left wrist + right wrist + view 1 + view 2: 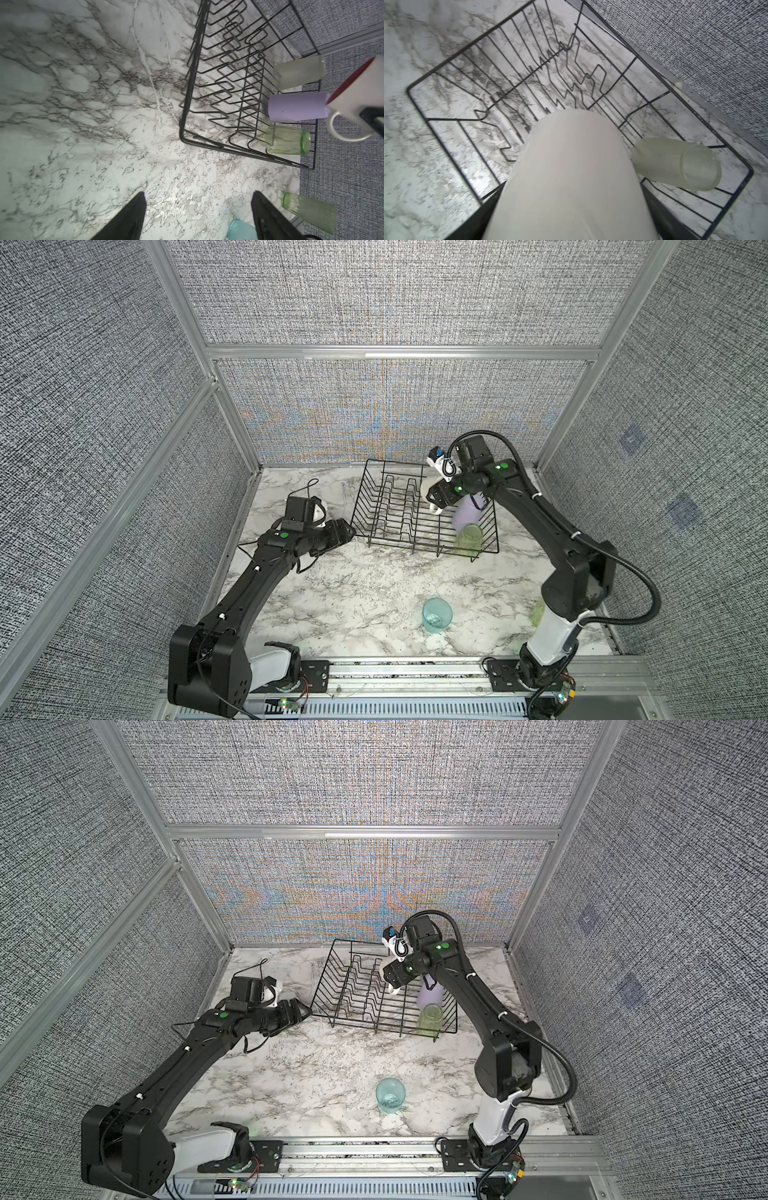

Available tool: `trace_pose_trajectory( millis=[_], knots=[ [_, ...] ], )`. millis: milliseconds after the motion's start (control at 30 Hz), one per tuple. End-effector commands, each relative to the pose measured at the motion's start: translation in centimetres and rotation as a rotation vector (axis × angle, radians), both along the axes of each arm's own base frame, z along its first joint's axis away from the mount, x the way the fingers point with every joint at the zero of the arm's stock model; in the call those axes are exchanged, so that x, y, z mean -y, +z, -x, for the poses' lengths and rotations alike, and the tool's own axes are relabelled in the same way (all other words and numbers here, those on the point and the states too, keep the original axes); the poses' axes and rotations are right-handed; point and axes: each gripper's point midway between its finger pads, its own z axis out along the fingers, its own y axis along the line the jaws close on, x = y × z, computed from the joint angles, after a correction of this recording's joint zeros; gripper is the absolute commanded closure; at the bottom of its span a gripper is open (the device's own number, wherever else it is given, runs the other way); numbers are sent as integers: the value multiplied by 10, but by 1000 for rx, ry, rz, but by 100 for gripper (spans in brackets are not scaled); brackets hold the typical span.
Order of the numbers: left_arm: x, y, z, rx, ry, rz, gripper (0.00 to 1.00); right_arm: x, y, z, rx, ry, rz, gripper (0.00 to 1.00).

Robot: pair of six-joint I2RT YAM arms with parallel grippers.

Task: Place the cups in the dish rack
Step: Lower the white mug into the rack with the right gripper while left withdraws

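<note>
Dish rack (399,512): toward the far edge of the desk (353,593); a lavender cup (297,107), a green tumbler (286,140) and a pale tumbler (675,164) sit along its right side.
White mug (571,176): clamped in the right hand (435,502), above the far middle of the rack.
Left hand (198,193): fingers wide apart, empty, just off the rack's left side.
Teal cup (437,616): on the desk near its front edge.
Second green tumbler (309,214): by the desk's right edge.

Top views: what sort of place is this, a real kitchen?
Probably a lab test booth, not a kitchen: grey fabric panels in aluminium framing enclose a marble-patterned tabletop, and two robot arms are mounted on a rail at its front.
</note>
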Motion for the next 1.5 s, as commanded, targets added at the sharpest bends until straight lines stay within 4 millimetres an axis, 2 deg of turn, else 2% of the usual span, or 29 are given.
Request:
trace_pose_trajectory(
  millis=[0, 133, 267, 500, 733, 900, 1200, 1467],
  knots=[
    [-11, -7, 3, -20, 20, -61, 19, 9, -10, -22, 9, -8, 96, 47],
    [-15, -12, 4, -17, 32, -84, 19, 8, -34, -50, -26, 0, 152, 47],
    [-18, -14, 5, -33, 22, -109, 19, 11, -58, -69, -49, -2, 228, 47],
    [-15, -23, 1, -35, 24, -93, 19, 19, -90, -83, -68, 29, 342, 45],
    [-10, -27, -5, -45, 9, -76, 18, 18, -115, -89, -103, 56, 364, 40],
    [-4, -25, -11, -16, 2, -39, 17, 22, -127, -95, -111, 57, 382, 38],
    [-2, -23, -11, -21, -12, -33, 16, 23, -143, -103, -119, 76, 393, 26],
    [-1, -24, -10, -18, -12, -22, 15, 22, -139, -103, -116, 71, 391, 19]
  ],
)
